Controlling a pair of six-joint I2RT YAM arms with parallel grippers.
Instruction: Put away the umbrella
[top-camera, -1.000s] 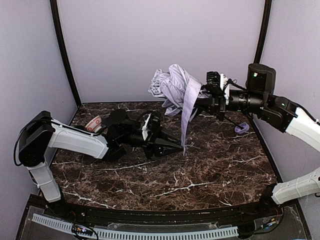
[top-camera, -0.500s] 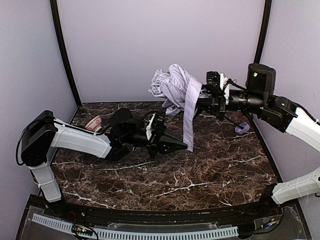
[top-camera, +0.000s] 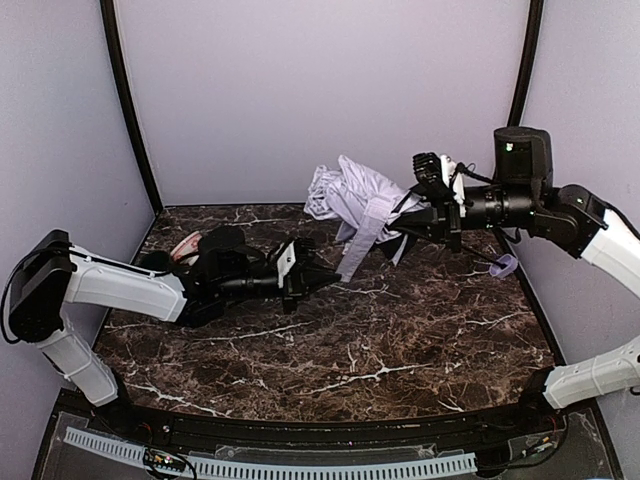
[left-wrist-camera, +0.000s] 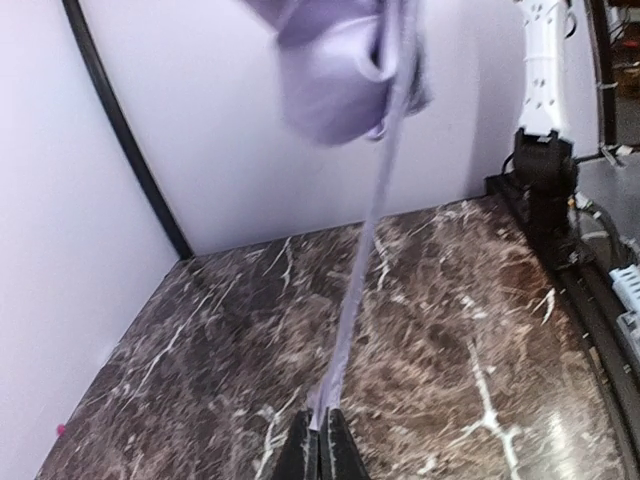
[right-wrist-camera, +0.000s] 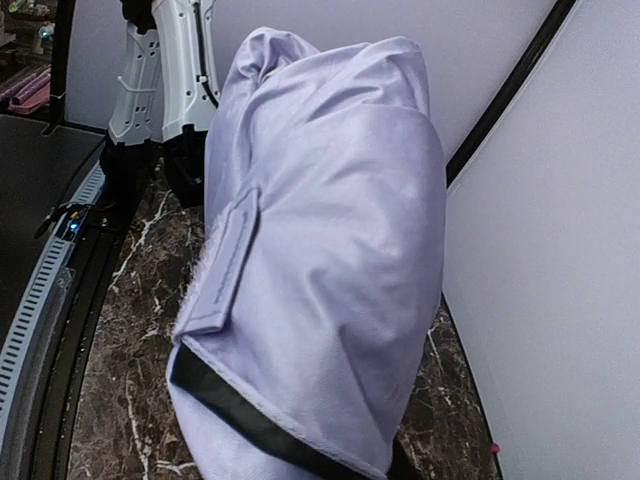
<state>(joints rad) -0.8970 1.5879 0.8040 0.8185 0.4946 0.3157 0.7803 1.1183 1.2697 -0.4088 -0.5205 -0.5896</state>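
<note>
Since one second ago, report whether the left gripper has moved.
Yes. The left gripper pulled back leftward toward the bowl, towing the strap of the umbrella.

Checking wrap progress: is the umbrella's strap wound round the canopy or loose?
Loose: the strap stretches from the bunched canopy into the left gripper.

left arm (top-camera: 110, 285): white shells, black rounded joints | right arm (top-camera: 612, 245): same white-and-black build; boxy black housing with a small green light (top-camera: 511, 148); thin black cables at the wrist; small round holes in lower white shell (left-wrist-camera: 545, 50); black base block (left-wrist-camera: 545, 170) | left gripper (left-wrist-camera: 320, 440): slim black tapered fingers, white plate behind them
</note>
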